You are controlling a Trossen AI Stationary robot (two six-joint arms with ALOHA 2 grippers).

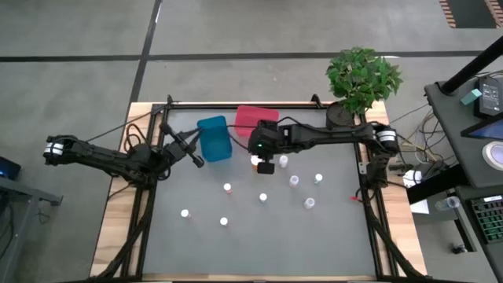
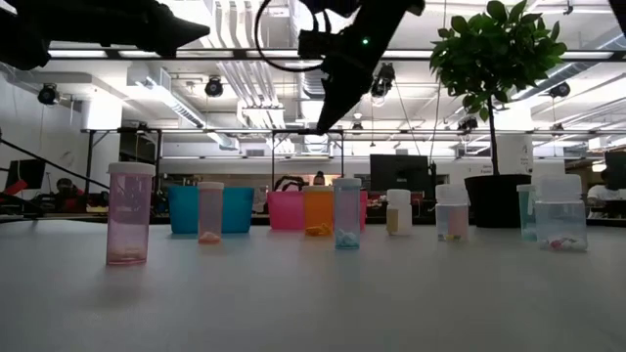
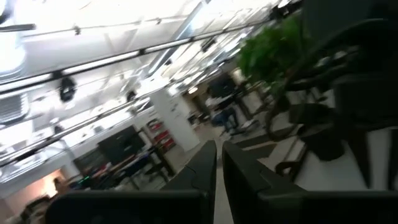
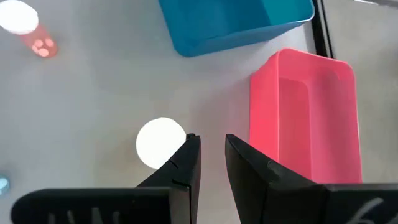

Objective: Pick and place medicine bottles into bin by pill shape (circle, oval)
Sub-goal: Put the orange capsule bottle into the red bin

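Note:
Several small white-capped bottles stand upright on the grey table, among them one at the front left, one in the middle and one at the right. A larger orange bottle stands before the pink bin. Its white cap shows beside my right gripper. That gripper is slightly open and empty and hangs high above the table, near the orange bottle and the pink bin. My left gripper is shut and empty, raised beside the blue bin.
The blue bin and the pink bin stand side by side at the table's far edge. A potted plant stands at the far right corner. Bare grey table lies toward the near edge.

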